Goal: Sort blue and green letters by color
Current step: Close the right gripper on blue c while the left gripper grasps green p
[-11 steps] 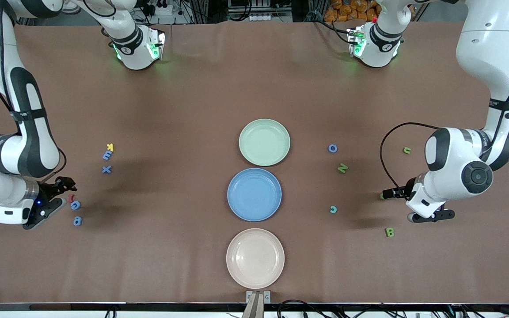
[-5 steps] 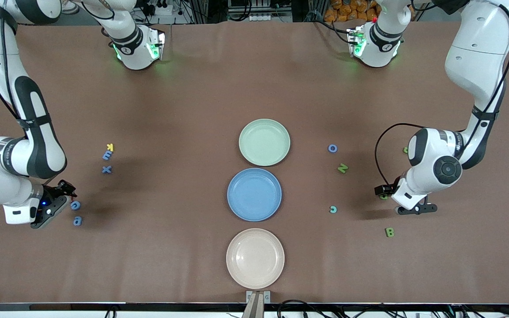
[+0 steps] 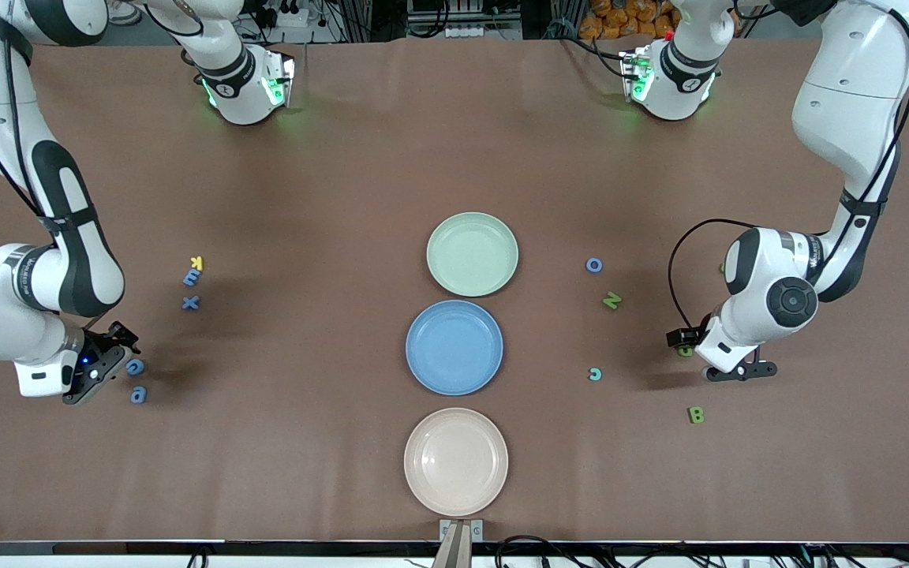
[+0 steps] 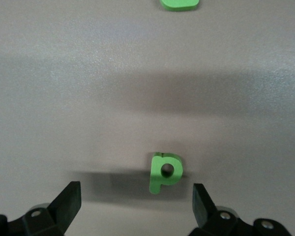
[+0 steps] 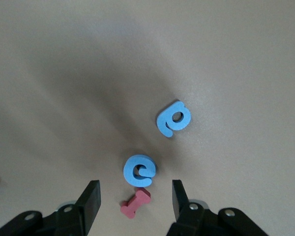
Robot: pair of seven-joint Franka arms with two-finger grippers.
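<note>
Left claw (image 4: 132, 206) hangs wide open, straddling the green p (image 4: 165, 172) near the tabletop's left-arm edge, lined up for a pinch, I reckon. Right claw (image 5: 135, 199) sits part-open, red I (image 5: 135, 203) between its fingers, blue letters (image 5: 139, 170) just beside; nothing gripped yet, plates (image 3: 454, 347) bare.

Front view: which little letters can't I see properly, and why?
- Small green foam letter p: mostly covered in the front view by the left gripper, which is open around it without touching.
- Small dark red I-shaped piece: hidden in the front view under the open right gripper. Only the right wrist view shows it.
- Green foam piece: cut off by the left wrist view's edge, so the letter is unreadable.
</note>
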